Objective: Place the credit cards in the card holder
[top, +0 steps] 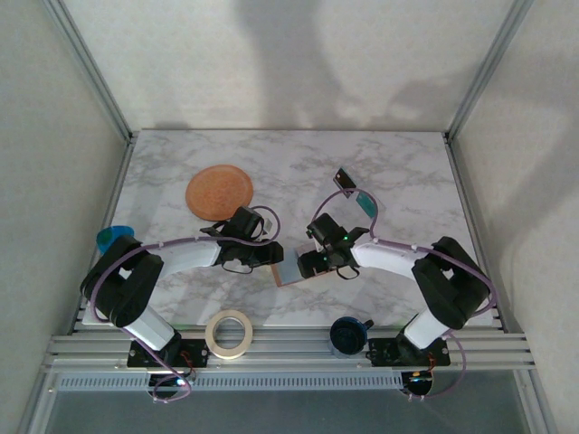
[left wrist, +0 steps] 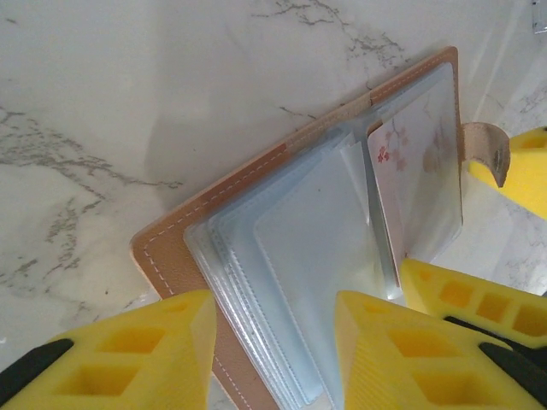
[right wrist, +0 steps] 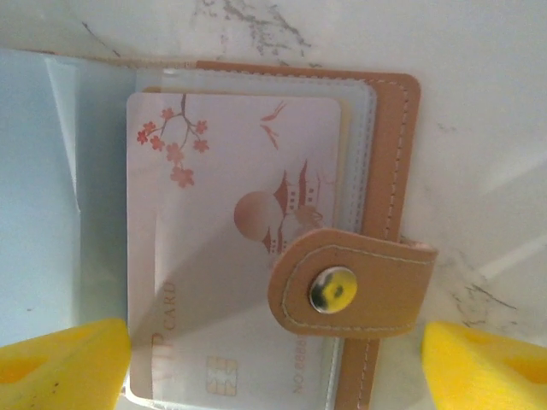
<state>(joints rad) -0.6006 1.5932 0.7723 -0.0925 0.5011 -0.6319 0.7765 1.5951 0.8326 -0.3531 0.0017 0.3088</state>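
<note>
The tan-pink card holder [top: 291,269] lies open on the marble between my two grippers. A whitish card [right wrist: 222,222] with a red blossom print sits in a clear sleeve of its right half, beside the snap tab [right wrist: 350,286]. My right gripper [right wrist: 273,376] is open, with its fingers standing either side of that half. My left gripper [left wrist: 275,359] stands part open over the left half, clear sleeves [left wrist: 299,256] between its fingers, nothing pinched. A dark card [top: 344,178] and a teal card [top: 365,203] lie on the table beyond the right arm.
A round orange-brown disc [top: 219,191] lies at the back left. A tape roll [top: 229,333] and a dark blue round object [top: 346,334] sit at the near edge. A blue item [top: 116,237] is at the table's left edge.
</note>
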